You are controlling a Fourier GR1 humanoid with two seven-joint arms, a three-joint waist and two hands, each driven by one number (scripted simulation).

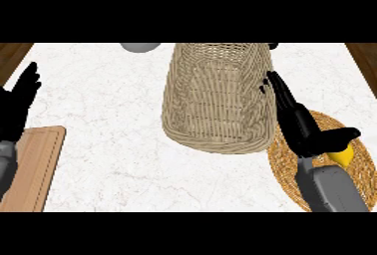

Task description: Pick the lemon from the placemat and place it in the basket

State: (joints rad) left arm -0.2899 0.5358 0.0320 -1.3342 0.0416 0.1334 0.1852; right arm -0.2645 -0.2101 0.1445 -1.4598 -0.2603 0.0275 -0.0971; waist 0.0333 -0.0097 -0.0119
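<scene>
Robot's right hand (pixel 298 124), fingers straight & thumb spread, holding nothing, hovers over a round woven placemat (pixel 283 164) at the counter's right; the lemon (pixel 343 157) lies on the mat, partly hidden by thumb & wrist. To grasp well, the hand prob. should draw back & lower so its fingers curl round the lemon. The tall wicker basket (pixel 217 99) stands just left of the mat, its wall close to the fingers; the left hand (pixel 18 107) rests open at far left.

I have one view, from my head, looking steeply down at the surface (pixel 110 149), near enough that my forearms (pixel 335 191) enter from its lower edge; the basket (pixel 217 99) seems cropped at the top.
</scene>
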